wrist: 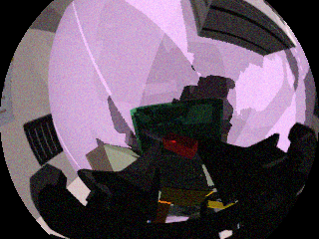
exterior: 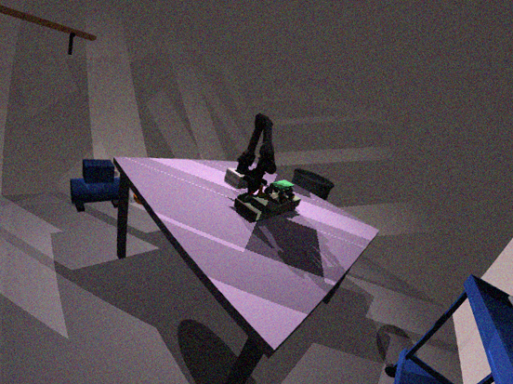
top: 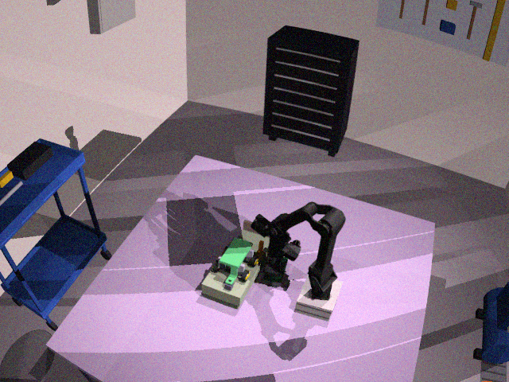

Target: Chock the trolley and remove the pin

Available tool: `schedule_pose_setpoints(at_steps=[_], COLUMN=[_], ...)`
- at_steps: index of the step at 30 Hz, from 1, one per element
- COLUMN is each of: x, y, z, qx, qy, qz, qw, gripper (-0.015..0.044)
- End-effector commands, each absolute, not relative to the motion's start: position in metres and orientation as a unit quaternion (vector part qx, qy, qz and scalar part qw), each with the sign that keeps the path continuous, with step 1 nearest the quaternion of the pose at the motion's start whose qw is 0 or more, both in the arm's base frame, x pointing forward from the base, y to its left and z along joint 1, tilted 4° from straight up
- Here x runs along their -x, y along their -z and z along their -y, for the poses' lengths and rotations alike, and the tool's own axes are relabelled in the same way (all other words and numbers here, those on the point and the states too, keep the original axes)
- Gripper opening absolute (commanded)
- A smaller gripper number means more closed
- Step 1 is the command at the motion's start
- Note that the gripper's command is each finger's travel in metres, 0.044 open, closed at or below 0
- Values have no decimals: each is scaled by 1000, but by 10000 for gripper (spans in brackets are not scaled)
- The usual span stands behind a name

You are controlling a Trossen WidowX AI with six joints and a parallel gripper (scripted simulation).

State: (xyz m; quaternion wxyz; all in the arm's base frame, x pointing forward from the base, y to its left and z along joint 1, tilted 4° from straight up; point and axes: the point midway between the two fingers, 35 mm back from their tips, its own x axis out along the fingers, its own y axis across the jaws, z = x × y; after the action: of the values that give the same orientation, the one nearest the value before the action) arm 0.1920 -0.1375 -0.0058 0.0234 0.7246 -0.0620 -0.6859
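Note:
The green-topped trolley (top: 235,256) (exterior: 283,183) stands on the pale ramp (top: 219,290). The yellow chock (top: 257,261) (wrist: 184,195) with its orange handle stands upright on the ramp beside the trolley's wheel near the ramp's walled end; I cannot tell whether it touches. My gripper (top: 277,269) (wrist: 177,141) is open, low at the green tray (wrist: 135,119). The pin's red head (wrist: 180,145) shows between the parted fingers, against the tray's near side. Its shaft is hidden, and I cannot tell whether it rests in the tray.
The ramp's end wall (top: 254,236) rises close beside my arm. The arm's pale base block (top: 316,304) stands right of the tray in the top view. A blue cart (top: 40,197) and a black drawer cabinet (top: 310,90) stand off the table.

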Motion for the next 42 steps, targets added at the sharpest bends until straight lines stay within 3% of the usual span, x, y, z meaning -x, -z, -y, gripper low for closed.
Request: schedule_pose_setpoints(at_steps=[1, 22, 28, 40, 42], x=[-192, -191, -193, -189, -189], y=[8, 17, 15, -9, -12], z=[135, 124, 125, 125, 125], qx=[-724, -724, -726, -724, -724], qy=[687, 687, 685, 687, 687], qz=[65, 64, 62, 64, 64], qw=[23, 23, 24, 23, 23], gripper=[190, 190, 340, 340, 393])
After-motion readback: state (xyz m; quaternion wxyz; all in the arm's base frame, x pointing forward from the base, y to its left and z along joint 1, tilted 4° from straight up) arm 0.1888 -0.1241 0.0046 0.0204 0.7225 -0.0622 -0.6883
